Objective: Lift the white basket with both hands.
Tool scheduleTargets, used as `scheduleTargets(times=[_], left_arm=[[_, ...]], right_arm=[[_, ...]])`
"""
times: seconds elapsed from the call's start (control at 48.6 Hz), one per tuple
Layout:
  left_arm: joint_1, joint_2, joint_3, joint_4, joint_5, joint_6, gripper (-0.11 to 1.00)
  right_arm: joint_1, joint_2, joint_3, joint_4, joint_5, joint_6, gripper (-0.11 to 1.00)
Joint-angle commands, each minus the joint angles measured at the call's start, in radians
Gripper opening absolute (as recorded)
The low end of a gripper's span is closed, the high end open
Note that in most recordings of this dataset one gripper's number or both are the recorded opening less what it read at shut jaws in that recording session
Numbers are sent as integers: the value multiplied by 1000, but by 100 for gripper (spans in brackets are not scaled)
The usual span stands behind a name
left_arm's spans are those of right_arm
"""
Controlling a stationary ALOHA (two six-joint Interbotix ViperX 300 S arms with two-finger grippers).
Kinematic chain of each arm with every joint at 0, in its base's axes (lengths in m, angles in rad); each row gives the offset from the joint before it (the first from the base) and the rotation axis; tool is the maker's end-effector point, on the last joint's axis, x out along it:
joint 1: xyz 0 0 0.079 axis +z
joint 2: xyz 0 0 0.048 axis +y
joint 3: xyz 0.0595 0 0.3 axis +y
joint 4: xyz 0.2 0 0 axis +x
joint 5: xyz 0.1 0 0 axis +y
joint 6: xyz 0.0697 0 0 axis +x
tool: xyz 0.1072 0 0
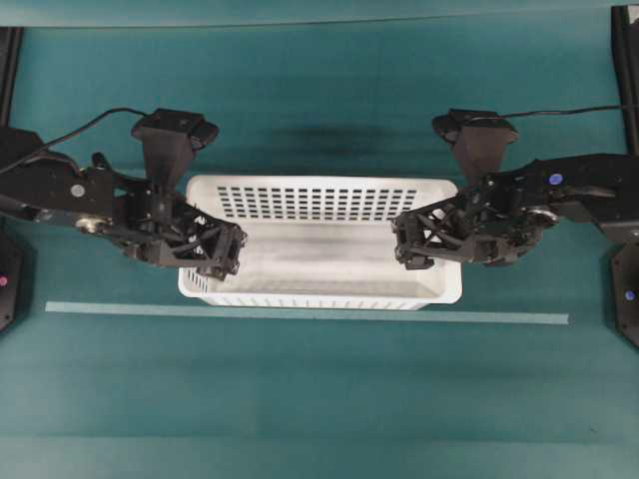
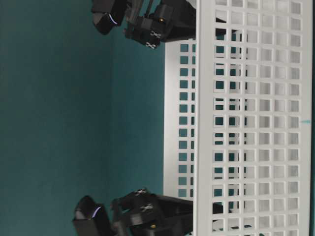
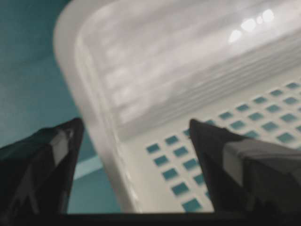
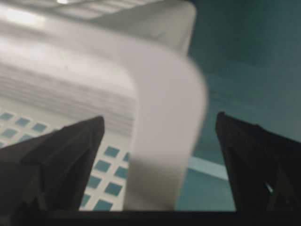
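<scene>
**Spread claws straddle both short ends of the basket**

The large white perforated plastic basket [image 1: 319, 242] sits at the centre of the overhead view on the teal table [image 1: 319, 399], its long axis running left to right. The left black skeletal gripper [image 1: 222, 256] hangs over its left short wall, the right black skeletal gripper [image 1: 407, 246] over its right. In both wrist views the fingers stand spread, one inside and one outside the rolled rim, pinching nothing. Each arm looks equally near its end.

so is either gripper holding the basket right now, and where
Nothing is held. Both the left gripper and right gripper are open, their fingers straddling the white basket rim at opposite ends.
</scene>
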Motion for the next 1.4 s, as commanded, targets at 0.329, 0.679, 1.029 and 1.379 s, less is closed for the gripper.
scheduleTargets(times=[0.329,0.679,1.029,1.379], left_arm=[[5,-100,-12,2,66,3,91],[14,-288,-34,3,167,14,91],[6,-489,5,3,51,130,90],[-43,-635,44,3,-112,336,90]], right_arm=[[-26,-166,-26,5,129,8,97],[-41,-347,-58,-3,192,-12,97],[12,-502,-18,-57,-55,-244,97],[74,-584,15,-64,-247,-497,96]])
